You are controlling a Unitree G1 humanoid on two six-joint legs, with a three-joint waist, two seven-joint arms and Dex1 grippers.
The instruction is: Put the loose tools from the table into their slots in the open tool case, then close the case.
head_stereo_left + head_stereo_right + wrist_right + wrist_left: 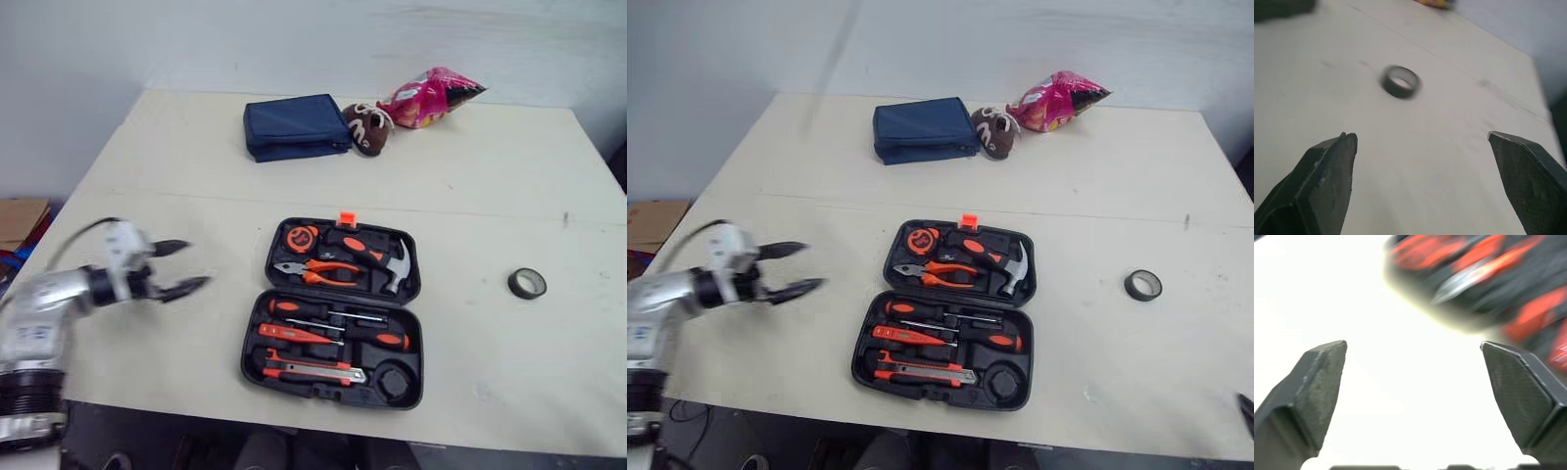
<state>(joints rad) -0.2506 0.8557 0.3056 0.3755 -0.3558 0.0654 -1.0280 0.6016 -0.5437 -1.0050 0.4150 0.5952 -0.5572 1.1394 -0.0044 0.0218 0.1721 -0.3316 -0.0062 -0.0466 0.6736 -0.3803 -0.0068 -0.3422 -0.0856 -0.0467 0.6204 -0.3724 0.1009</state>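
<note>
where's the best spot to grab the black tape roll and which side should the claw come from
Take the black tape roll across its ring wall, one finger in the centre hole and one outside, coming down from above. It lies flat on the table, hole up, so its low side offers little to pinch. The right claw, open and facing it, seems the handier one.

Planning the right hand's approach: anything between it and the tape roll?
Nothing. In the right wrist view, bare table runs from the open right hand to the tape roll.
</note>
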